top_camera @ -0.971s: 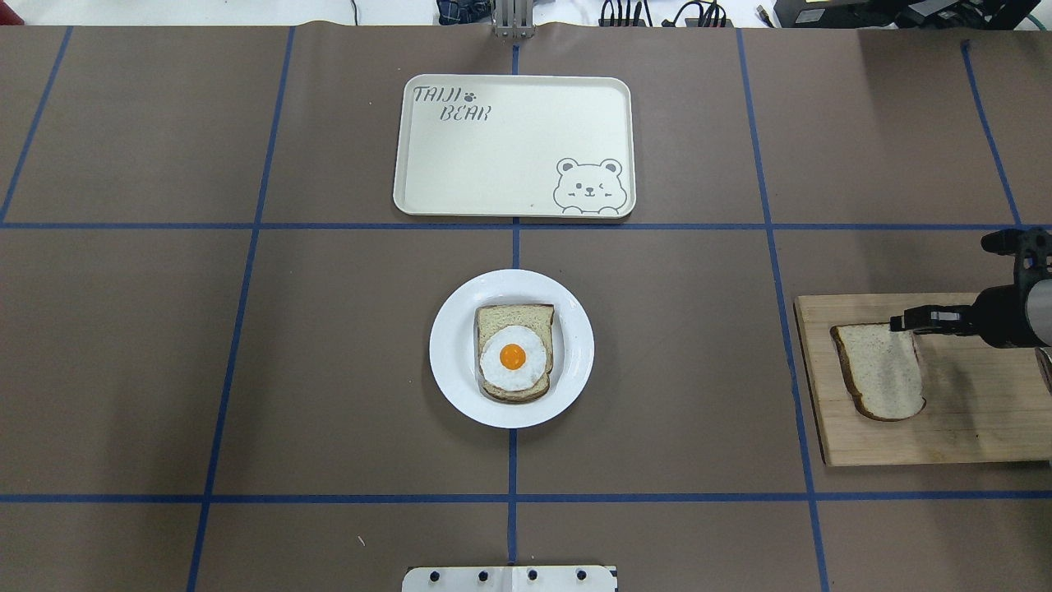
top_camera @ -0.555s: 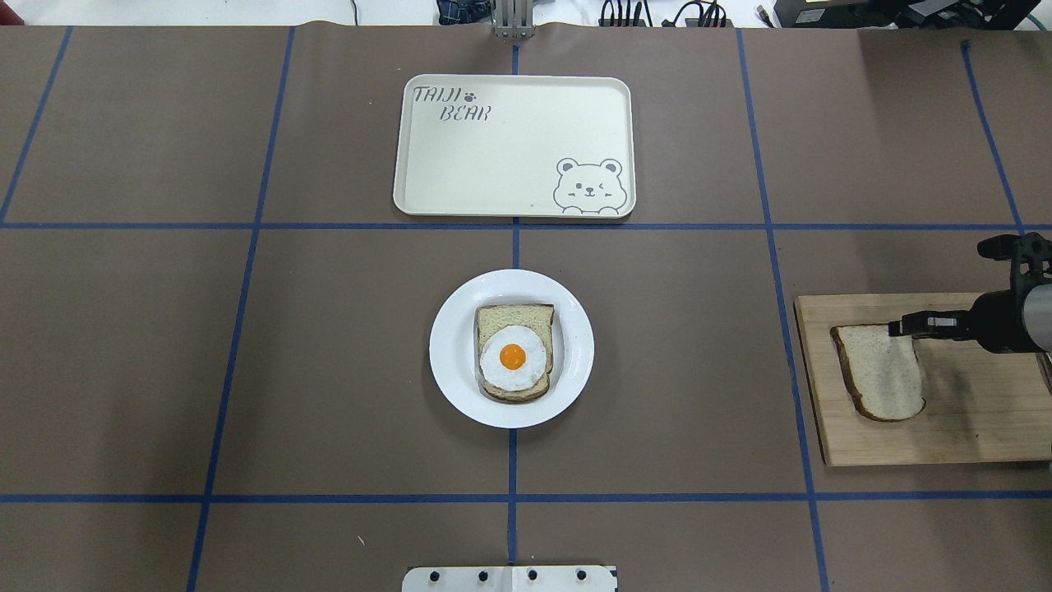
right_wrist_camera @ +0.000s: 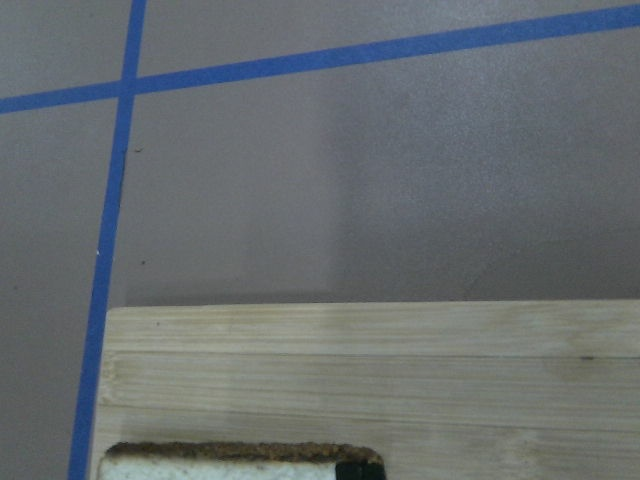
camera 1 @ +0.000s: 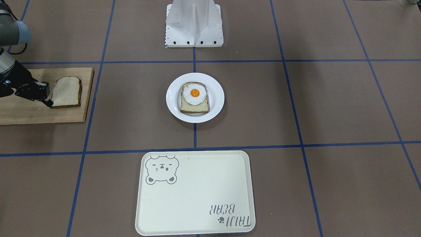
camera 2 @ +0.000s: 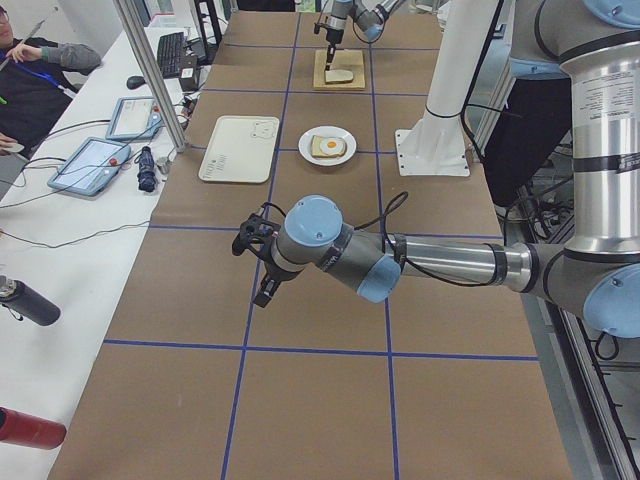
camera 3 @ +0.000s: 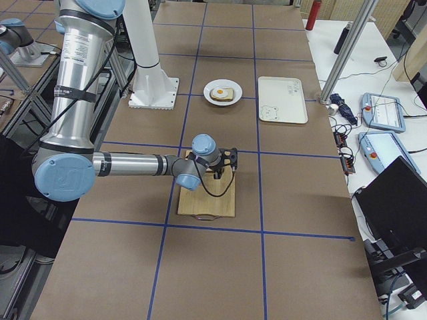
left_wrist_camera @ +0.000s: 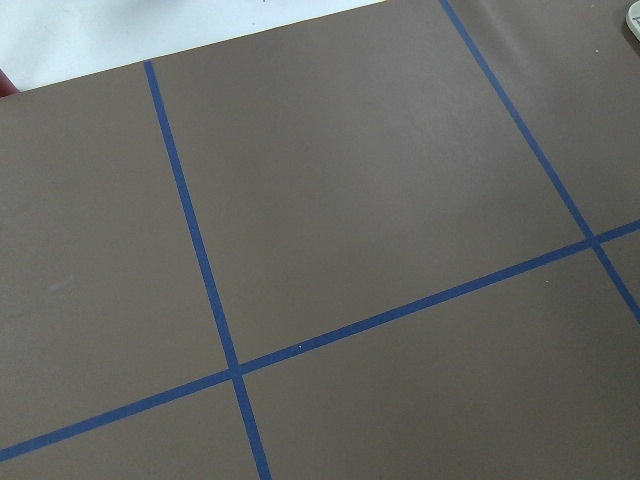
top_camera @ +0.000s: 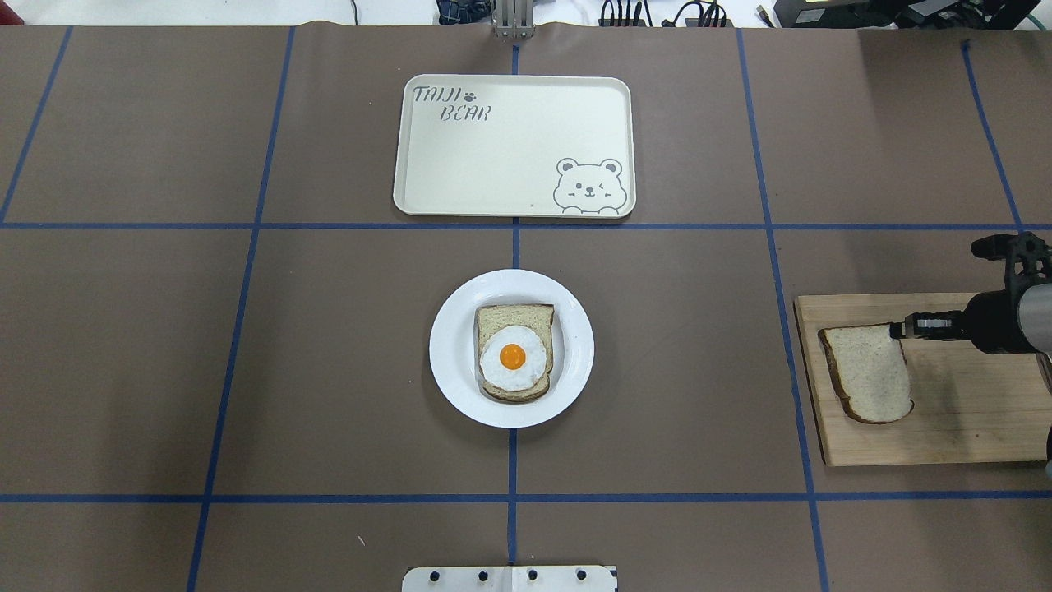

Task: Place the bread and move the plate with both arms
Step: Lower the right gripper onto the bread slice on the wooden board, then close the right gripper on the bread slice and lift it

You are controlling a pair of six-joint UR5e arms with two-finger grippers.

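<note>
The plain bread (top_camera: 867, 374) lies on a wooden board (top_camera: 970, 419) at the table's right end; it also shows in the front view (camera 1: 67, 92). My right gripper (top_camera: 897, 328) is down at the bread's far right corner, its fingertips close together on the crust. In the right wrist view a black fingertip (right_wrist_camera: 358, 468) touches the crust (right_wrist_camera: 230, 462). The white plate (top_camera: 452, 345) sits at the table's centre and holds a bread slice with a fried egg (top_camera: 514, 358). My left gripper (camera 2: 262, 262) hovers over bare table far to the left; it is wide open.
A cream bear tray (top_camera: 514, 148) lies beyond the plate, on the centre line. The white robot base (top_camera: 509, 578) is at the near edge. Blue tape lines cross the brown table cover.
The right gripper has closed at the bread's far right corner. The bread has slid a little to the left on the board.
</note>
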